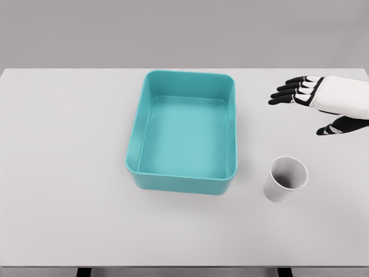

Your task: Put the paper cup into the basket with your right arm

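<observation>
Right hand (314, 104) open above table (63, 173), holding nothing.
Paper cup (286, 179) upright, at 4 o'clock just beside teal basket (182, 130), apparently not touching it; hand at the cup's 1 o'clock, fingers spread.

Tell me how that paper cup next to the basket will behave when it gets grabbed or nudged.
The paper cup looks thin-walled and empty, so it is probably very light and may crush under a firm squeeze. It stands upright on the table, narrower at its base, so a sideways nudge would likely tip it. The right robot hand is open, apart from it.
</observation>
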Action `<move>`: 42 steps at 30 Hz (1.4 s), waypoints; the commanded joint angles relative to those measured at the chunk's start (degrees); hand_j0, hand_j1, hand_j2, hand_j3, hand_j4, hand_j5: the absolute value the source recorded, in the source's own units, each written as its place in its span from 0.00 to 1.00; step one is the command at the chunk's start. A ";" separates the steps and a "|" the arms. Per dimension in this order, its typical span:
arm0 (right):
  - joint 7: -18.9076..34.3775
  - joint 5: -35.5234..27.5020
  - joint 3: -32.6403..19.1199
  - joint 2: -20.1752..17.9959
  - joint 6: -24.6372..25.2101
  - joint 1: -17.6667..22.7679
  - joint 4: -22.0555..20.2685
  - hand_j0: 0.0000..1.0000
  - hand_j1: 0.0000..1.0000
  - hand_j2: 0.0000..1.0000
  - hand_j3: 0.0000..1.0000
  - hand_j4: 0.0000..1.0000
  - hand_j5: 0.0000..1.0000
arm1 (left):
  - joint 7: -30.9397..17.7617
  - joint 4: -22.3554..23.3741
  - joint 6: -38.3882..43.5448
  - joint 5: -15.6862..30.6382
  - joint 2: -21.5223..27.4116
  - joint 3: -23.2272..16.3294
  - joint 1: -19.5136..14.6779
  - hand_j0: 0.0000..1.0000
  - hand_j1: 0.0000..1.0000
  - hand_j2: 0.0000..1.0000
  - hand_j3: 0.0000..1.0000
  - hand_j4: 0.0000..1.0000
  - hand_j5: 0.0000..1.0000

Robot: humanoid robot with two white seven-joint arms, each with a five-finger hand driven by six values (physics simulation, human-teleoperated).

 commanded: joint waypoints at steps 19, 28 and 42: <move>0.01 -33.23 -9.31 -10.73 1.42 19.50 1.98 1.00 1.00 1.00 1.00 1.00 1.00 | -0.01 0.00 0.00 0.00 0.00 0.00 0.00 1.00 1.00 1.00 1.00 1.00 1.00; 0.01 -40.09 -9.40 -9.42 5.03 29.27 1.98 1.00 1.00 1.00 1.00 1.00 1.00 | -0.01 0.00 0.00 0.00 0.00 0.00 0.00 1.00 1.00 1.00 1.00 1.00 1.00; 0.01 -43.52 -9.23 -1.77 12.76 31.73 2.07 1.00 1.00 1.00 1.00 1.00 1.00 | -0.01 0.00 0.00 0.00 0.00 0.00 0.00 1.00 1.00 1.00 1.00 1.00 1.00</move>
